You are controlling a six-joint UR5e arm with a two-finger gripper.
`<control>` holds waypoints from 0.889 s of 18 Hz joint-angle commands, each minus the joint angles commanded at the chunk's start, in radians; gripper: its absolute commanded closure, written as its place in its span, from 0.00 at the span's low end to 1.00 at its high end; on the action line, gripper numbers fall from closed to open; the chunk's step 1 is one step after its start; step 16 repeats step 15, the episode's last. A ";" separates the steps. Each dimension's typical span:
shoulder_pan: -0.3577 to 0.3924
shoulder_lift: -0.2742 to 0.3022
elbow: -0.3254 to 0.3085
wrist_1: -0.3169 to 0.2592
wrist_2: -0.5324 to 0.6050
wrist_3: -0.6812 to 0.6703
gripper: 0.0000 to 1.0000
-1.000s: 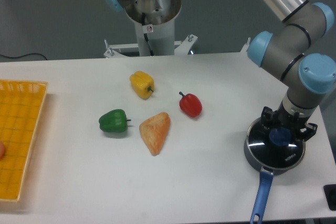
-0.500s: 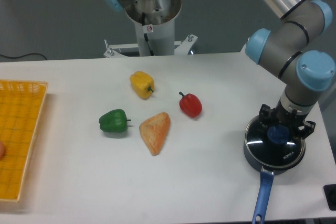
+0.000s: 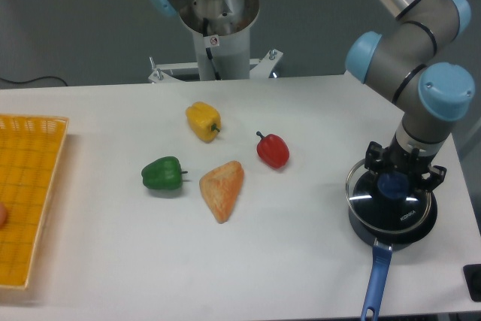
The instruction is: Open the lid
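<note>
The lid (image 3: 389, 202) is a round dark glass disc with a metal rim, white lettering and a blue knob (image 3: 391, 184). It hangs slightly above and to the left of the dark saucepan (image 3: 421, 225) at the table's right side. My gripper (image 3: 393, 183) comes straight down from above and is shut on the blue knob. The pan's long blue handle (image 3: 373, 281) points toward the front edge.
A red pepper (image 3: 273, 149), a yellow pepper (image 3: 203, 121), a green pepper (image 3: 163, 174) and an orange wedge of bread (image 3: 222, 189) lie mid-table. A yellow basket (image 3: 26, 193) stands at the left edge. The arm's base (image 3: 218, 20) rises at the back.
The gripper has risen and shifted a little left with the lid, which now sits off the saucepan's rim instead of resting on it.
</note>
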 joint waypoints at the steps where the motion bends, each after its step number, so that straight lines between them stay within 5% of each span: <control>1: 0.000 0.003 -0.002 -0.002 -0.002 0.000 0.41; 16: 0.003 0.015 -0.008 -0.002 0.000 0.015 0.41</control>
